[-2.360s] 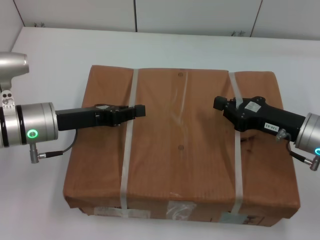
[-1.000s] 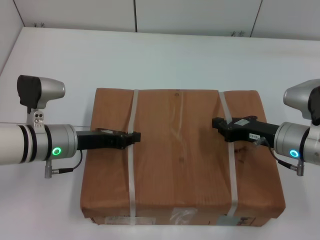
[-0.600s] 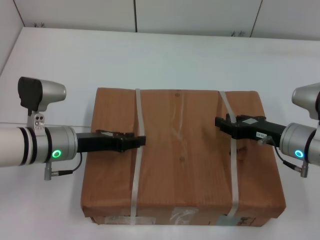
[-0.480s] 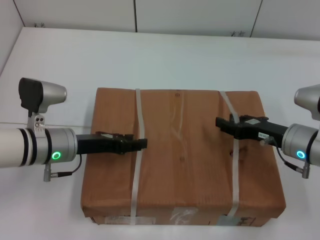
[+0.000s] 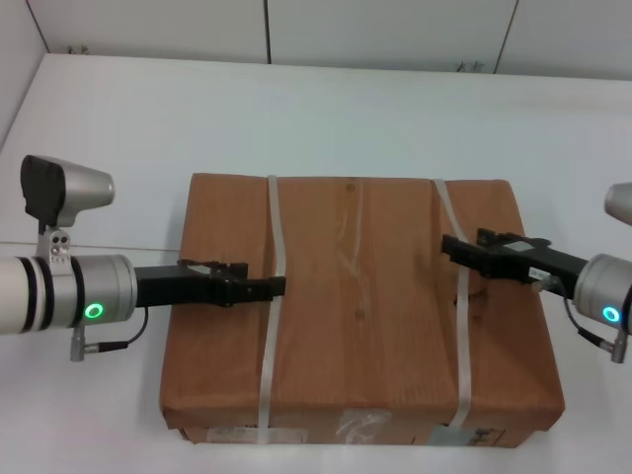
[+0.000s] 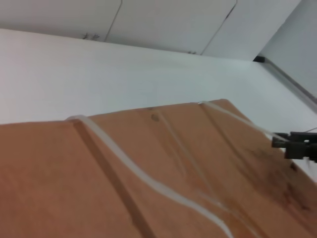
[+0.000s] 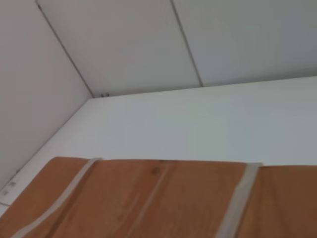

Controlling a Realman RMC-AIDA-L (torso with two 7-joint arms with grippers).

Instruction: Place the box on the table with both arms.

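Observation:
The brown cardboard box [image 5: 360, 316] lies flat on the white table [image 5: 326, 118], with its taped and labelled front side nearest me. Two white straps run over its top, the left strap [image 5: 269, 346] and the right strap [image 5: 459, 346]. My left gripper [image 5: 279, 287] lies low over the box top, with its tip at the left strap. My right gripper [image 5: 447, 243] lies over the box top, with its tip at the right strap. The box top and straps also show in the left wrist view [image 6: 74, 188] and the right wrist view [image 7: 148, 198]. The right gripper [image 6: 290, 145] shows far off in the left wrist view.
White wall panels [image 5: 385, 30] rise behind the table's far edge. Bare tabletop [image 5: 89, 395] lies around the box on the left, right and far sides.
The box has come down from its raised position 2.4 s ago and has lain still for the last second. Both arms have drawn outward, and the right gripper's tip has slid right to the strap.

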